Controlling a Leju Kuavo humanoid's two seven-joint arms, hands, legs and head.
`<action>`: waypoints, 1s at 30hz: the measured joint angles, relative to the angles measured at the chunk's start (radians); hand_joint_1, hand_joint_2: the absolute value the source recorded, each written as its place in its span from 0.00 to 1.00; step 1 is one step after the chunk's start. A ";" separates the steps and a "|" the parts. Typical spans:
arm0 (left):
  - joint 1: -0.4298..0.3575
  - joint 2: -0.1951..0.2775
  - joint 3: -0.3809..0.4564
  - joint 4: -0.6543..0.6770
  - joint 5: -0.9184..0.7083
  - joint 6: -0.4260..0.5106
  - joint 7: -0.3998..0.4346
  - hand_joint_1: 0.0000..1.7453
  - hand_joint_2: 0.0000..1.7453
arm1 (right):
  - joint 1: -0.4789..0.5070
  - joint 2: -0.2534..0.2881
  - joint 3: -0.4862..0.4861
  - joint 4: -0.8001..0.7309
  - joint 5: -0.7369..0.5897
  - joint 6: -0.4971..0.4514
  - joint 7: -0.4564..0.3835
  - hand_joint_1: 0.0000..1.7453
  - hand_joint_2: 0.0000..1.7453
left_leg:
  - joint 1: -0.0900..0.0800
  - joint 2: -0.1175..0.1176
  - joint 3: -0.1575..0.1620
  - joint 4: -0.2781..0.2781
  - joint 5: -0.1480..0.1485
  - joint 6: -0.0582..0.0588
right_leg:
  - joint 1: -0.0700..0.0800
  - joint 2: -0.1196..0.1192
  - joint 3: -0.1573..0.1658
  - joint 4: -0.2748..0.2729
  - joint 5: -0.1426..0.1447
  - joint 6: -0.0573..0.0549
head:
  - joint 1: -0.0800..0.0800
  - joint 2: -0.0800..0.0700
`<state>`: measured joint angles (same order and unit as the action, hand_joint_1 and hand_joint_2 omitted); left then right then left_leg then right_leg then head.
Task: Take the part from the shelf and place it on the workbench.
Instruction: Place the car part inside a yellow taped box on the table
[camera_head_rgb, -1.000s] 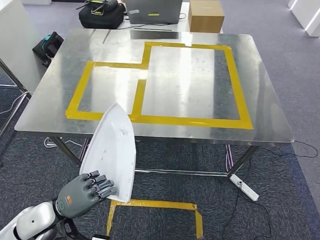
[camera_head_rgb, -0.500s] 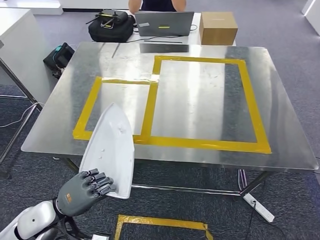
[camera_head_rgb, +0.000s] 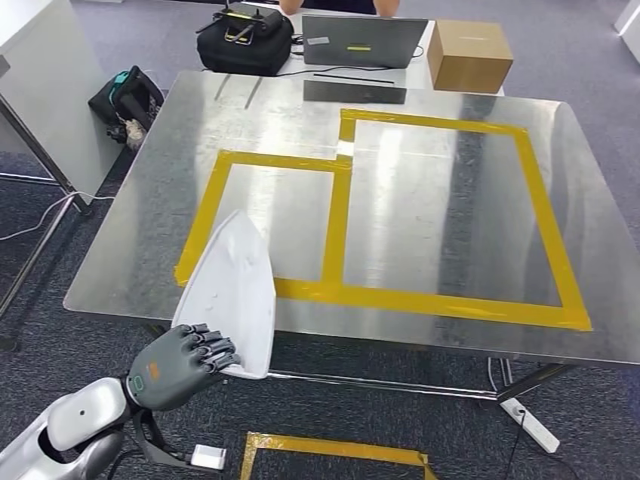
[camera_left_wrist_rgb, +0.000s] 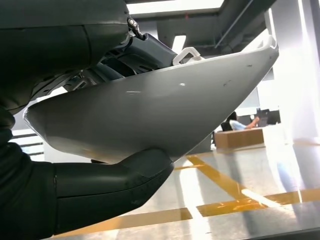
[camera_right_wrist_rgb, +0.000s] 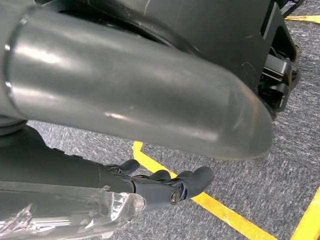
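Floor: grey carpet (camera_head_rgb: 604, 60) ran all round, with yellow floor tape (camera_head_rgb: 332, 449) marking a box near the robot's feet and a white power strip (camera_head_rgb: 533, 423) lying beside a table leg.
Workbench: a steel-topped workbench (camera_head_rgb: 453, 330) stood in front of the robot, its sheen broken by yellow tape outlines (camera_head_rgb: 336, 220) forming a smaller box on the left joined to a larger one on the right.
Far side: a cardboard box (camera_head_rgb: 469, 54), a grey laptop (camera_head_rgb: 364, 41) and a black bag (camera_head_rgb: 245, 40) sat just past the far edge, and a person's arms showed at the top behind the laptop.
Part: the white part (camera_head_rgb: 232, 290), a curved shell coming to a point, was held tilted over the near left edge of the workbench, its tip reaching over the left taped box and its broad end hanging off the bench toward the robot.
Left hand: the left hand (camera_head_rgb: 176, 364) gripped the part's broad lower end, dark fingers (camera_head_rgb: 211, 346) laid over its upper face; in the left wrist view the thick thumb (camera_left_wrist_rgb: 113, 182) pressed up under the shell (camera_left_wrist_rgb: 158, 115).
Right hand: the right hand (camera_right_wrist_rgb: 166, 187) hung low over the carpet, fingers loosely curled, seemingly holding nothing, though the view was partly blocked by the arm.
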<state>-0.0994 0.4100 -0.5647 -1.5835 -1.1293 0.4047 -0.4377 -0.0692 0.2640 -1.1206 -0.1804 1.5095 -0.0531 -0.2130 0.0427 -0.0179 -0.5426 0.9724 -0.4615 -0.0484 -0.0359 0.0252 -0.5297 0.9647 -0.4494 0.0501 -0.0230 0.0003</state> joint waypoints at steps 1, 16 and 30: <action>-0.019 -0.007 -0.006 0.008 0.000 -0.015 0.004 1.00 1.00 | -0.001 0.000 0.002 0.000 0.001 0.001 0.000 0.00 0.00 | -0.001 0.000 0.000 0.000 -0.001 0.002 | 0.000 0.000 0.001 -0.001 0.002 0.002 | 0.001 0.000; -0.190 -0.101 -0.104 0.108 -0.003 -0.109 0.034 1.00 1.00 | -0.006 0.002 0.025 0.000 0.013 0.015 0.007 0.00 0.00 | -0.008 0.002 0.011 -0.002 -0.007 0.012 | -0.005 -0.003 0.007 -0.003 -0.015 0.039 | 0.000 0.000; -0.248 -0.146 -0.155 0.166 0.011 -0.132 0.064 1.00 1.00 | -0.006 0.003 0.030 0.000 0.013 0.021 0.006 0.00 0.00 | -0.009 0.002 0.013 -0.001 -0.005 0.012 | -0.006 -0.003 0.008 0.000 -0.015 0.039 | 0.000 0.000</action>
<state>-0.3475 0.2641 -0.7192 -1.4171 -1.1179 0.2728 -0.3735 -0.0755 0.2671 -1.0903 -0.1802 1.5227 -0.0323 -0.2073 0.0333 -0.0155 -0.5294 0.9715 -0.4666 -0.0364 -0.0419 0.0224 -0.5220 0.9650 -0.4640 0.0889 -0.0228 0.0004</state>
